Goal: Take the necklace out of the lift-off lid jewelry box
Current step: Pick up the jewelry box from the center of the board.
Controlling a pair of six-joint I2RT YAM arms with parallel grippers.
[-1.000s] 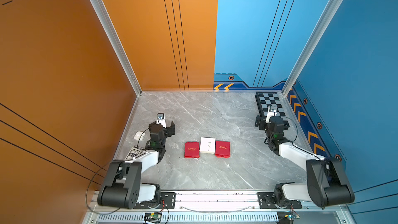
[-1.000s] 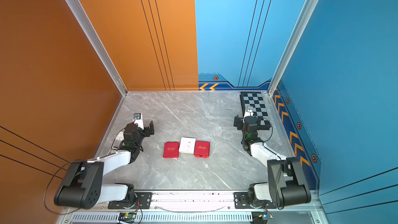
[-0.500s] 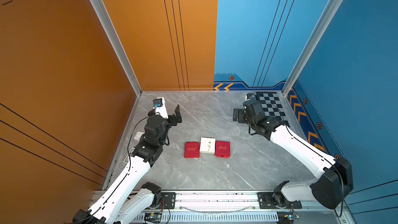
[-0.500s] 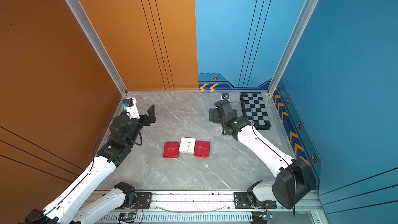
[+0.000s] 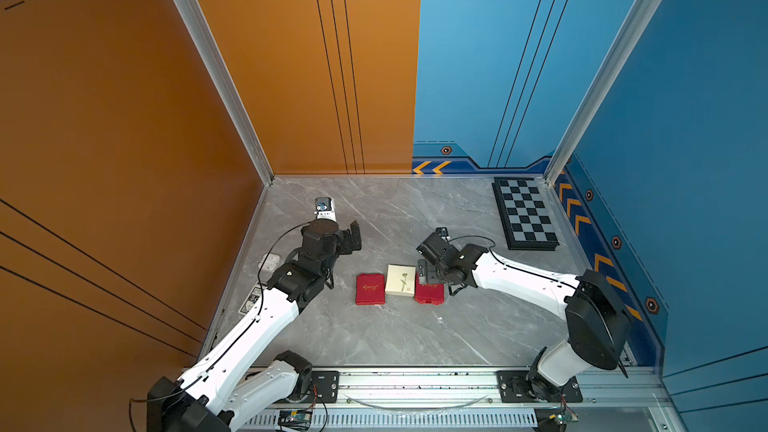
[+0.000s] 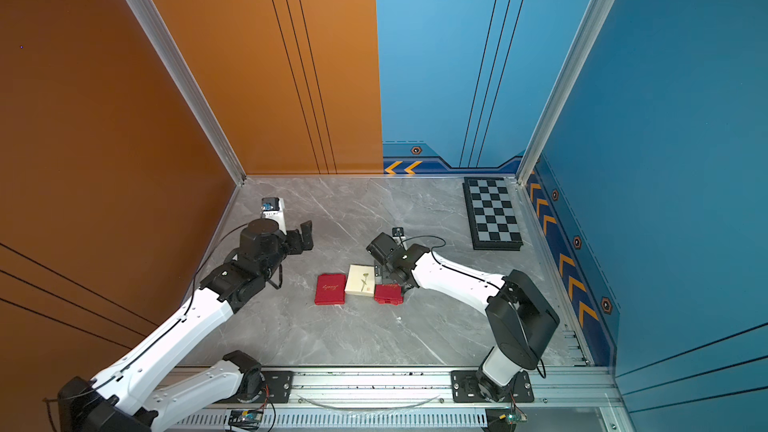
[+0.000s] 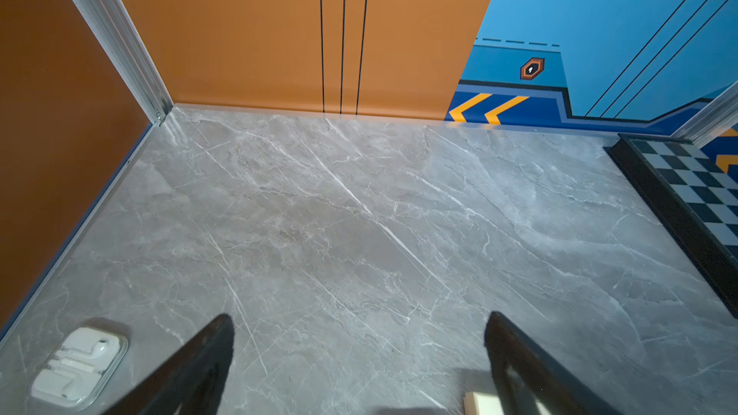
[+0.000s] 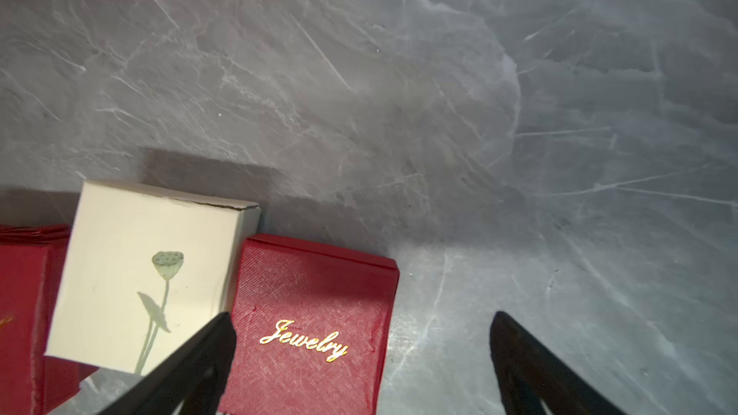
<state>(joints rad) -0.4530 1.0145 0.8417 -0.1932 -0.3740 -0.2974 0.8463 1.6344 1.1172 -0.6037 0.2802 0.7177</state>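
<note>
Three small shut boxes lie in a row mid-table: a red box [image 5: 370,288], a cream box [image 5: 401,280] with a lotus drawing, and a red box [image 5: 430,295] lettered "Jewelry" [image 8: 311,313]. Which one has the lift-off lid I cannot tell. The necklace is hidden. My right gripper [image 5: 429,277] [image 8: 361,316] hangs open just above the right red box, one finger over its edge next to the cream box [image 8: 139,265], the other over bare table. My left gripper [image 5: 352,238] [image 7: 359,317] is open and empty, behind and left of the boxes.
A folded chessboard [image 5: 525,214] lies at the back right by the wall. A white earbud case [image 5: 269,260] [image 7: 80,365] and a small printed card box [image 5: 251,301] sit along the left wall. A tiny white speck [image 5: 439,318] lies in front of the boxes.
Both arms have unfolded from their low rest poses. The right arm swung in over the right red box; the left arm rose and reached forward on the left. Both grippers stayed open.
</note>
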